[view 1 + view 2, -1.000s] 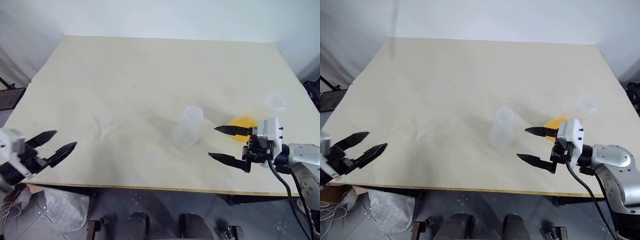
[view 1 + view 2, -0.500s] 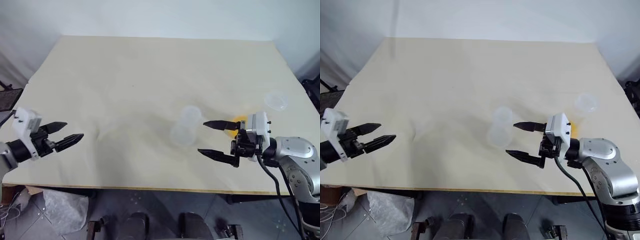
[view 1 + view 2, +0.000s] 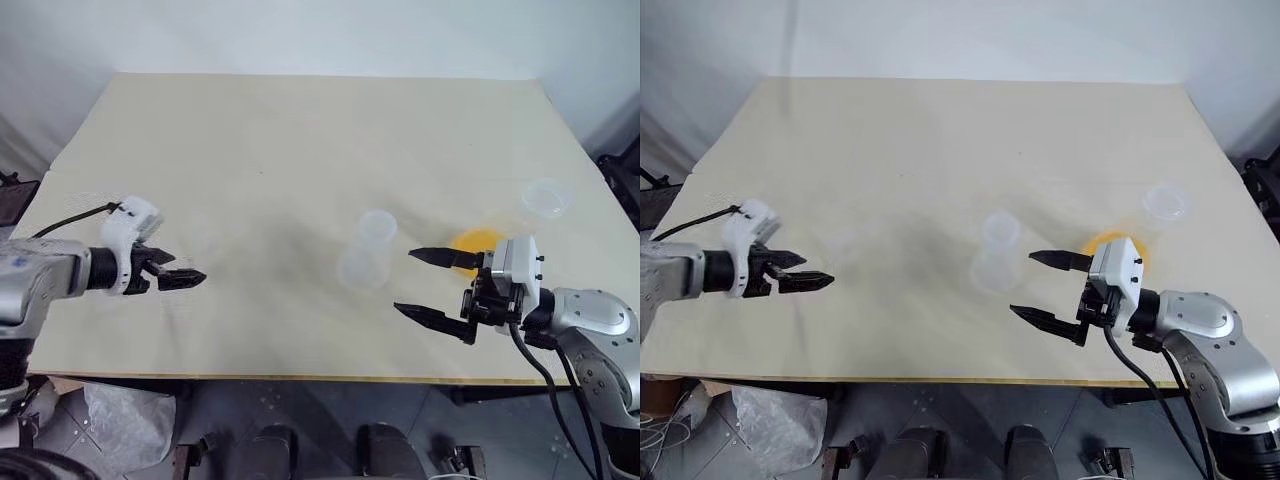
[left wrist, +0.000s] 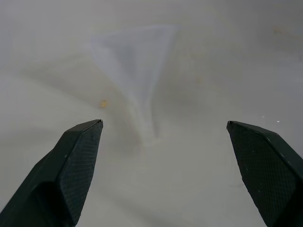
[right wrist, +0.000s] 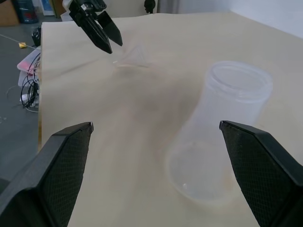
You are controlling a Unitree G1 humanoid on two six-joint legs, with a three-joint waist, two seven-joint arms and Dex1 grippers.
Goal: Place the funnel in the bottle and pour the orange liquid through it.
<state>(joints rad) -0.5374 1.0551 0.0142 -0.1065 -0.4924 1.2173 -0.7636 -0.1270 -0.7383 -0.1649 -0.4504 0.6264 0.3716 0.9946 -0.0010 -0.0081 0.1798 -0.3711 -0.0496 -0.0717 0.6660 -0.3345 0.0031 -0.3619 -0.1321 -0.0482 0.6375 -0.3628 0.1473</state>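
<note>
The scene is being viewed from the head camera over a pale wooden table (image 3: 300, 130).

At the left edge, about 9 o'clock of the table's centre, the left gripper (image 3: 186, 277) is being held low over the tabletop, pointed toward 3 o'clock. In the left wrist view its two black fingers (image 4: 71, 165) are being held wide apart, with nothing between them.

The funnel (image 4: 137, 61) is lying on its side on the table just ahead of that gripper, cone mouth away from the fingers and thin spout toward them; no contact is being made. In the right wrist view the funnel (image 5: 134, 57) is showing just beside the left gripper's tips. In the head views it is being seen only as a faint clear shape.

Near the table's centre, the bottle (image 3: 368, 252) is standing upright, empty and clear, its wide neck open at the top. It is standing well apart from the funnel, at the funnel's 3 o'clock.

At about 4 o'clock of the bottle, the right gripper (image 3: 418, 283) is being held level, pointed toward 9 o'clock. Its fingers are being held wide open and empty, their tips near the bottle but apart from it.

Just behind that gripper, the orange liquid (image 3: 478, 242) is showing as a bright patch, its vessel partly hidden.

At 2 o'clock of the liquid, a small clear cup (image 3: 548, 197) is sitting near the right edge.
</note>
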